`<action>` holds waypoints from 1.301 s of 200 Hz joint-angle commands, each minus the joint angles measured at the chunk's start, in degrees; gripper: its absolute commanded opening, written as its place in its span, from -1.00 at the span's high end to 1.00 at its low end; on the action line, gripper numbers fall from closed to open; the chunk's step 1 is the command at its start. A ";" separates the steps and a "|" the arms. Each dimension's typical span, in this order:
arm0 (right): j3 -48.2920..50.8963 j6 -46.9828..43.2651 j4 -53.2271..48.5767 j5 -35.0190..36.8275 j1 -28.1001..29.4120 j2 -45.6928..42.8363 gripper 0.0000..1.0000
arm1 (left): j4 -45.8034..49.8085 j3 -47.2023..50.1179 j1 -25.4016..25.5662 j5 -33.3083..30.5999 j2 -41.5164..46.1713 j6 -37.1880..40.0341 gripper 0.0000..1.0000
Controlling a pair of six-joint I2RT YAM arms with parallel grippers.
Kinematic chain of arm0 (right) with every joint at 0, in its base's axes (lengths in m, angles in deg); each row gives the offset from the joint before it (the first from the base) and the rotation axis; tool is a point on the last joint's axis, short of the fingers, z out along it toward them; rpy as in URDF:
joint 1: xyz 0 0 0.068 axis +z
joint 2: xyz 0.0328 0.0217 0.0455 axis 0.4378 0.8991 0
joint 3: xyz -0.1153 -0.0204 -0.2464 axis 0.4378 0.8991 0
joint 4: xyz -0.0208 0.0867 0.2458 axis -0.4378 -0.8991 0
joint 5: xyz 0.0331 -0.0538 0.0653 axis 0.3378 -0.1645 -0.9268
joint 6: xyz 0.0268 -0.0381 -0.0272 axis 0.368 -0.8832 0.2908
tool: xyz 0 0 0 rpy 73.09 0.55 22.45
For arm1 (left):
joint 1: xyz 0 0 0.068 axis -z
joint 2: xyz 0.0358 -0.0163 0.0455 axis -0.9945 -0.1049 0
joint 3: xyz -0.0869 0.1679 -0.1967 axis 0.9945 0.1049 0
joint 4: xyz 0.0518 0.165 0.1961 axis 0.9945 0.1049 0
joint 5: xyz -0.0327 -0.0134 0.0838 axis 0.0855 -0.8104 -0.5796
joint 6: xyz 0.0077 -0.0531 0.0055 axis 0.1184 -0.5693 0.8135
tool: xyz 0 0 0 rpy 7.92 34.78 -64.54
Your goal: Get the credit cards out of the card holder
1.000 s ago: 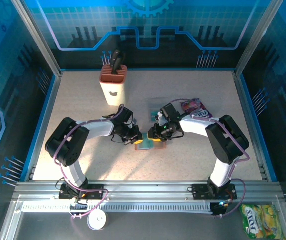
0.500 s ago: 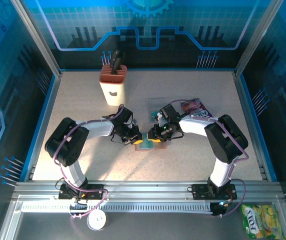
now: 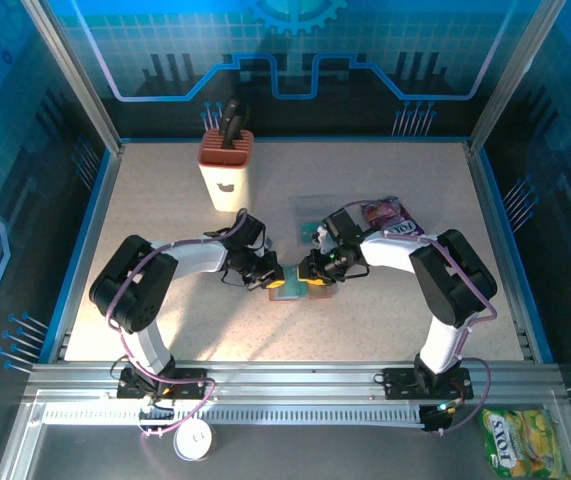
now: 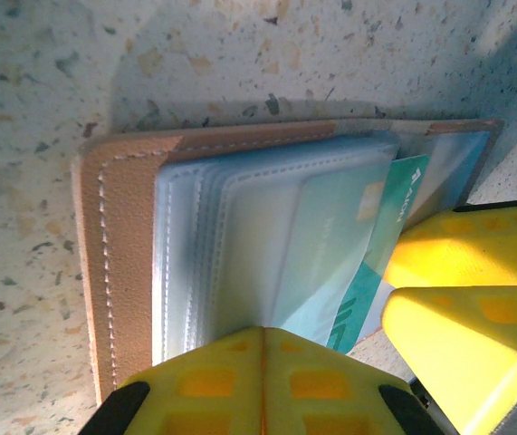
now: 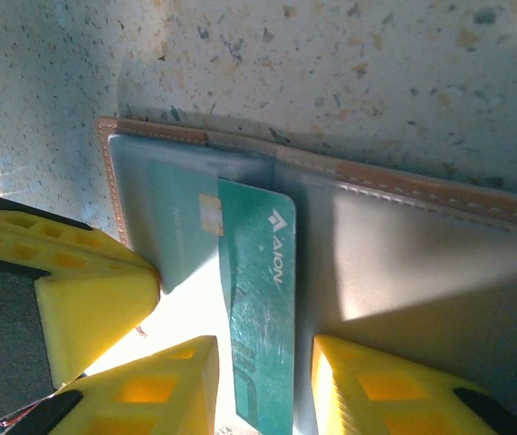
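- while the brown leather-look card holder (image 4: 122, 263) lies open, the left gripper (image 4: 263, 344), jaws together, sits on its edge.
- the right gripper (image 5: 263, 362), jaws apart, straddles a teal plastic credit card (image 5: 258, 263) jutting from it.

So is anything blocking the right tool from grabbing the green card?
Nothing visible does. The credit card sticks out of the card holder, right between the right tool's yellow fingers.
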 commanded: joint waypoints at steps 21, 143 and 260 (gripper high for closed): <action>1.98 2.03 4.86 -4.21 -0.47 0.27 0.38 | 3.31 -0.68 0.22 -1.53 -1.09 1.28 0.84; 2.89 3.05 6.67 -4.24 -0.38 -1.06 0.76 | 3.54 -0.93 0.23 -1.48 -1.19 1.33 0.85; 5.83 -2.00 -1.32 -0.69 -3.18 -8.56 0.85 | 5.28 -1.90 0.07 -2.90 -0.68 2.92 0.84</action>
